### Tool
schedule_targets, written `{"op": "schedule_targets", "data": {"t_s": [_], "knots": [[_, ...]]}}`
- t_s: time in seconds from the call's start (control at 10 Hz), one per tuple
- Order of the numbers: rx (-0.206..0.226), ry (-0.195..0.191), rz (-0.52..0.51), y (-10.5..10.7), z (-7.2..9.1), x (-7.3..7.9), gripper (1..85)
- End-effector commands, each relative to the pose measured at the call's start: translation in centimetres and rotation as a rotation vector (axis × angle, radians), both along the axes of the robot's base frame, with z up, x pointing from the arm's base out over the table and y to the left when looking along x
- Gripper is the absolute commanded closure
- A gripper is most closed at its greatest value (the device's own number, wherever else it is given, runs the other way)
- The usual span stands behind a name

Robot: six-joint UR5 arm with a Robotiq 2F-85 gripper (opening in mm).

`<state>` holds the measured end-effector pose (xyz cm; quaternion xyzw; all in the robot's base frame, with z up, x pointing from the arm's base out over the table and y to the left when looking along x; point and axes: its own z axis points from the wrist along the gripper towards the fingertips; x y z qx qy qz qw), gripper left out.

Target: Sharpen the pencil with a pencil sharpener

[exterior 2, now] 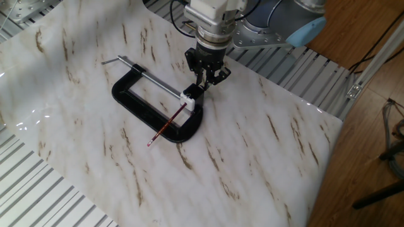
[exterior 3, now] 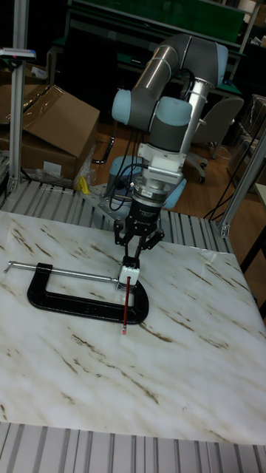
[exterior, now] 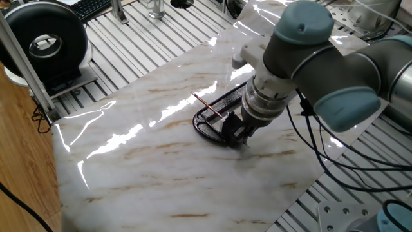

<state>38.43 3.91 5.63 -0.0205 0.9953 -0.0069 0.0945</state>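
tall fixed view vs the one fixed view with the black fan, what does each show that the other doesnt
Only the tall fixed view shows the cardboard box, the whole black clamp with its silver rod, and the white block at the pencil's upper end. Only the view with the fan shows the keyboard and that fan. Both show the gripper low over the clamp, the pencil lying across the clamp, and the marble tabletop.

Two high oblique views from opposite sides, one low frontal, all sharing clamp (exterior 2: 158, 110)
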Motion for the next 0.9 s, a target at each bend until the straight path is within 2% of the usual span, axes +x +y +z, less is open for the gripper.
{"op": "schedule_targets", "data": {"t_s": [0.0,0.4,0.8], "knots": [[0.025,-0.023,0.002,0.2,-0.2,0.2,54.7],[0.006,0.004,-0.015,0.4,1.2,-1.0,54.0],[0.004,0.009,-0.013,0.1,1.5,-1.0,54.0]]}}
